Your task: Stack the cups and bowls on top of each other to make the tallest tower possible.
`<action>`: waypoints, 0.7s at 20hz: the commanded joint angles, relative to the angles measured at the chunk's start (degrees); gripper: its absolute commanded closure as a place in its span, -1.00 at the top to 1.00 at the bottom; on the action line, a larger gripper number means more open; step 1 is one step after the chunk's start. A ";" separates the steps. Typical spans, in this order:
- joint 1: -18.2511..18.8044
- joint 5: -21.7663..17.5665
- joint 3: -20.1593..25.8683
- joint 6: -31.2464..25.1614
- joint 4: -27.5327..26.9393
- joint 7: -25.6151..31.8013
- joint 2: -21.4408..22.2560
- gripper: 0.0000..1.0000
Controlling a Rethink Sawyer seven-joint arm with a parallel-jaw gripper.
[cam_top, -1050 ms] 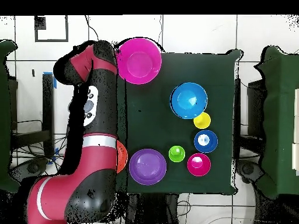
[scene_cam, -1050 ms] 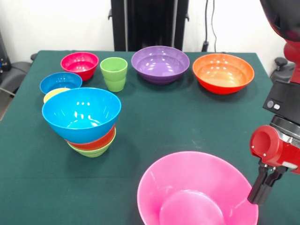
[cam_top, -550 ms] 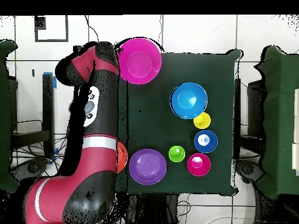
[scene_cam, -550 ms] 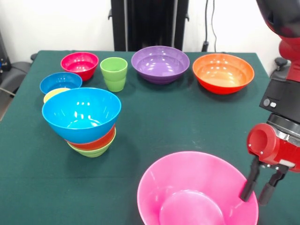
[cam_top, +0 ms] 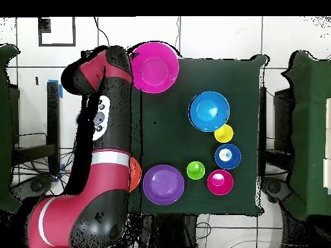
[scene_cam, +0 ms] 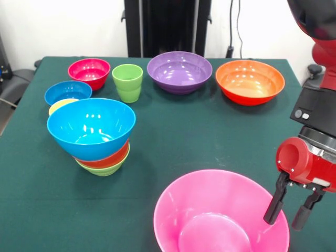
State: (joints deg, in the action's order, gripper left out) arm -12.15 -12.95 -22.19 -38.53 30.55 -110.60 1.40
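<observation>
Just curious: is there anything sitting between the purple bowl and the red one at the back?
Yes, the green cup stands between the purple bowl and the red bowl; both views show it.

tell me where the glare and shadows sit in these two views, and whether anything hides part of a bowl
Front view: white highlights spot the insides of the purple bowl, large orange bowl and light blue bowl; soft shadow lies on the cloth under the tower. The open fingers of the gripper overlap the pink bowl's rim. Overhead view: little glare; the arm covers most of the orange bowl.
</observation>
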 commanded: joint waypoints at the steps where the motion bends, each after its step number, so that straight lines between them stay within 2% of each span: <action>1: 0.45 2.12 4.71 -0.63 5.51 -9.14 -1.30 1.00; 9: 0.16 3.38 4.24 -2.41 1.96 -9.67 -3.87 1.00; 14: -0.11 3.69 3.90 -1.90 3.28 -9.42 -3.22 1.00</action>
State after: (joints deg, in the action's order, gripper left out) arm -12.15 -10.78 -22.20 -38.53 30.55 -110.60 0.67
